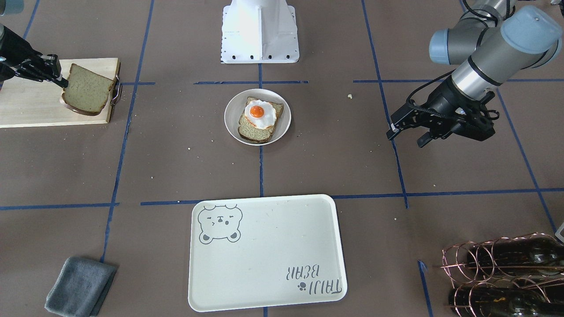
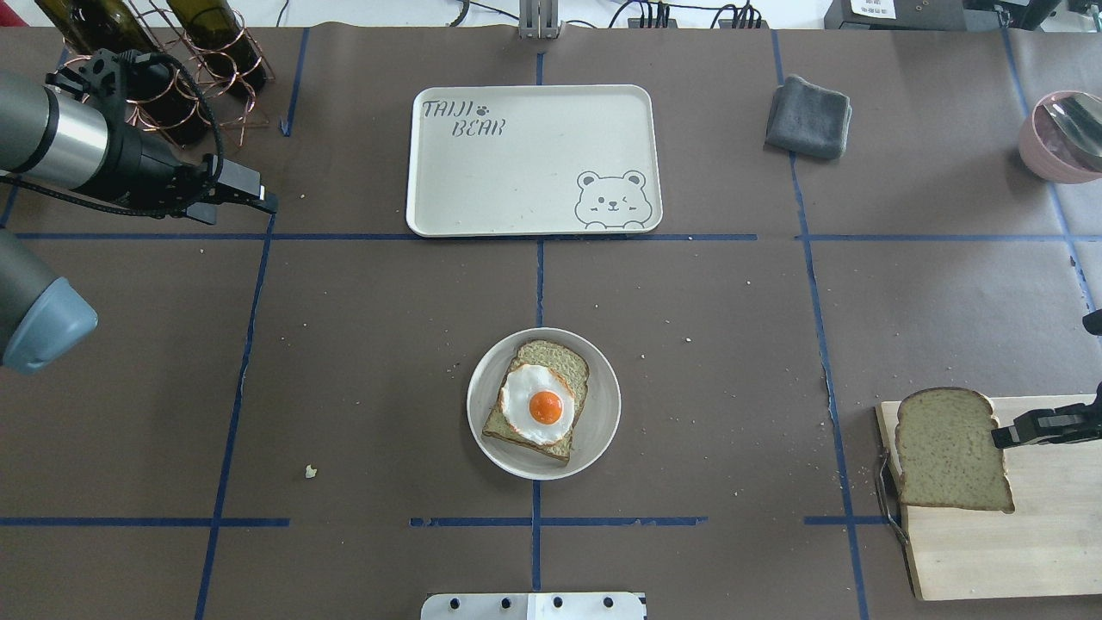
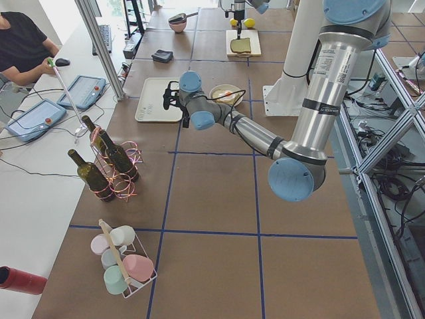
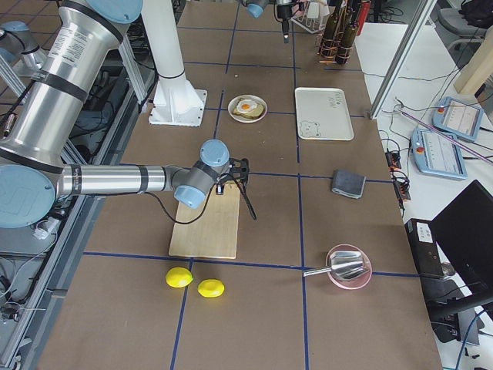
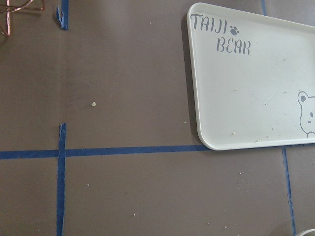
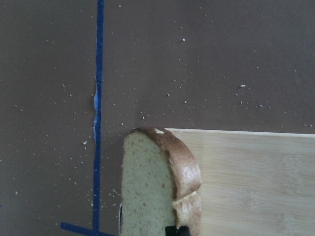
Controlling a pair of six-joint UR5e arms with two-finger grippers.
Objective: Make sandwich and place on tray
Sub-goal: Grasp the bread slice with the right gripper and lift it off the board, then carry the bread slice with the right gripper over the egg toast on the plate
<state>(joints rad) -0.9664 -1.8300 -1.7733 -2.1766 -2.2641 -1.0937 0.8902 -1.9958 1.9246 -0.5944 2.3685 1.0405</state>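
Observation:
One bread slice [image 1: 253, 132] lies on a small round white plate [image 1: 231, 115] at the table's centre, with a fried egg [image 1: 260, 113] on top; the egg also shows in the overhead view [image 2: 538, 405]. My right gripper [image 1: 61, 81] is shut on the edge of a second bread slice [image 1: 86, 90], holding it tilted over the wooden cutting board [image 1: 31, 103]; the overhead view [image 2: 947, 452] and the right wrist view [image 6: 157, 187] show this slice too. The cream bear tray [image 1: 264, 255] lies bare. My left gripper [image 1: 405, 138] is open and empty, off to the tray's side.
A folded grey cloth [image 2: 809, 116] lies beside the tray [image 2: 516, 172]. A copper rack of wine bottles [image 2: 172, 52] stands behind my left gripper [image 2: 258, 200]. A pink bowl [image 2: 1063, 133] sits at the far right edge. Two lemons [image 4: 179, 277] lie past the board.

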